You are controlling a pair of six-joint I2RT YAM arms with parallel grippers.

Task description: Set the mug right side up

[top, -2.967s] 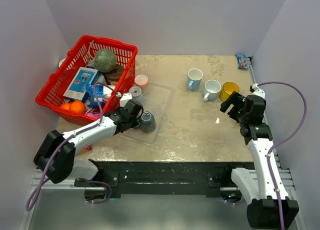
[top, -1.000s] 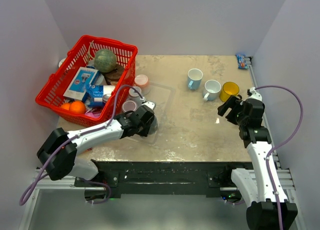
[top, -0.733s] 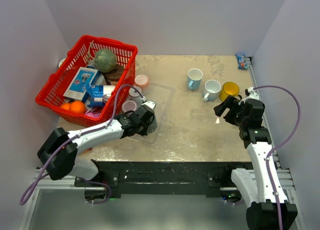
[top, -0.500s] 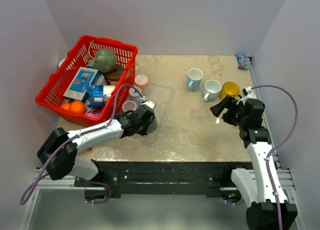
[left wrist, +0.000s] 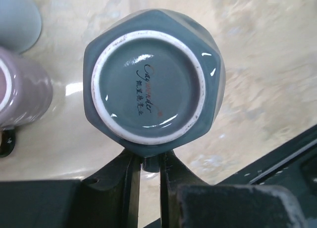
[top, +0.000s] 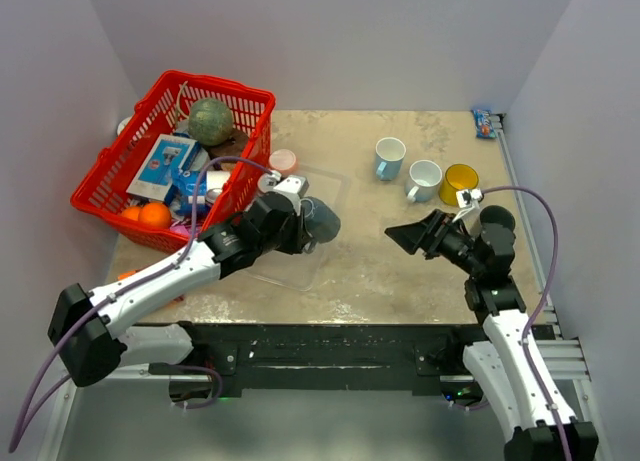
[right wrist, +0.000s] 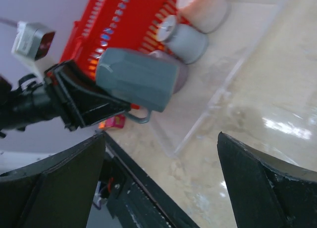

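Left gripper (left wrist: 148, 162), earlier low over clear tray (top: 338, 189), now raised. Grey-blue mug (top: 322, 221) lifted off tray, tipped on side in air, base toward wrist camera. Fingers (left wrist: 130, 171) narrow, pinching its handle; body just beyond tips. Right gripper (top: 405, 236) swung toward middle of table (top: 400, 271), fingers (right wrist: 54, 188) spread wide, holding nothing, well apart from mug.

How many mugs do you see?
8: blue, white, yellow, dark one at far right; pink, grey, mauve beside the basket; dark grey mug in the left end effector. Basket may hide more.
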